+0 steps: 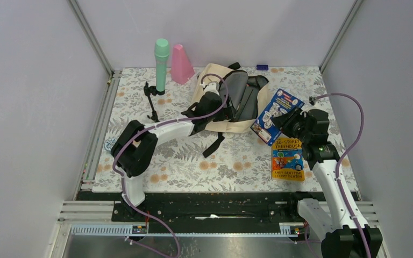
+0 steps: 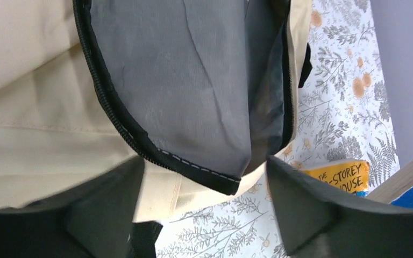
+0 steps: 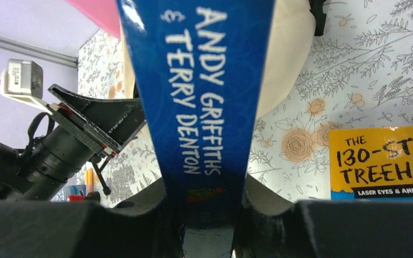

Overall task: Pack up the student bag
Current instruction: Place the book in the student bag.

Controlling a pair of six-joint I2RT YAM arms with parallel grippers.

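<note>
Beside the student bag [image 1: 235,97], right tool [image 1: 285,119] pinches "ANDY GRIFFITHS & TERRY DENTON" book [image 3: 204,107]; left tool [image 2: 201,209] gapes.

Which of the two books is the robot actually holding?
The blue book, clamped between the fingers of the right gripper. The yellow Treehouse book lies flat on the table, with no gripper on it.

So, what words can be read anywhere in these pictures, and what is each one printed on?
"ANDY GRIFFITHS & TERRY DENTON": on the blue paperback book clamped in the right gripper.
"THE 130-STO... TREEHO...", cut off by the picture's edge: on the yellow paperback book lying flat.
"LASER EYES & ANNO...", also cut off: on the black strip under that title.
Blue book's back cover, top view: too small to read.
</note>
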